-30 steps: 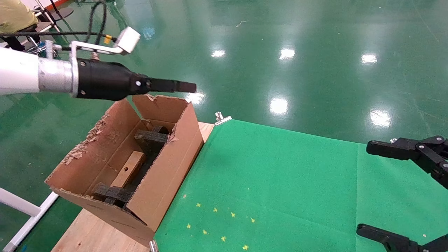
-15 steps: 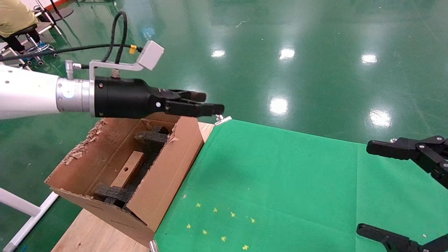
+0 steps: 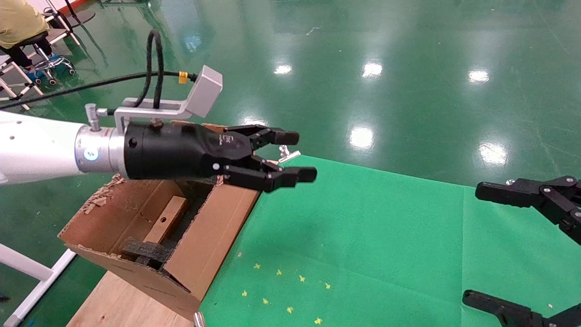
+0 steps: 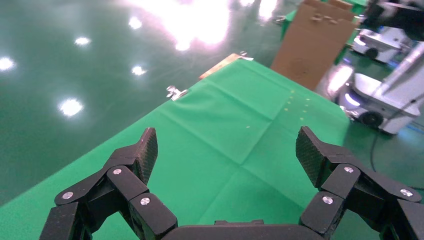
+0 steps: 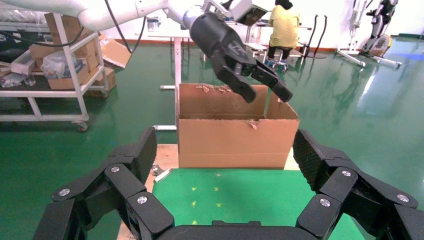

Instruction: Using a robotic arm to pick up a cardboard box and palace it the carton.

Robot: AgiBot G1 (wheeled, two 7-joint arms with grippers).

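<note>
Jaws apart above carton [image 3: 213, 236] holding slim brown cardboard box [image 3: 167, 219].

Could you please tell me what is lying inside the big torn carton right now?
Inside the carton lie the cardboard box and two black foam blocks. The left tool, open above, hides the far end.

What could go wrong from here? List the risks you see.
1. The left gripper is open and empty above the carton's far end; the arm could clip a torn flap and shift or tip the carton.
2. The carton sits on the wooden table's corner, so a nudge might push it off.
3. The cardboard box lies inside between black foam blocks, apparently unsecured, so it may slide.
</note>
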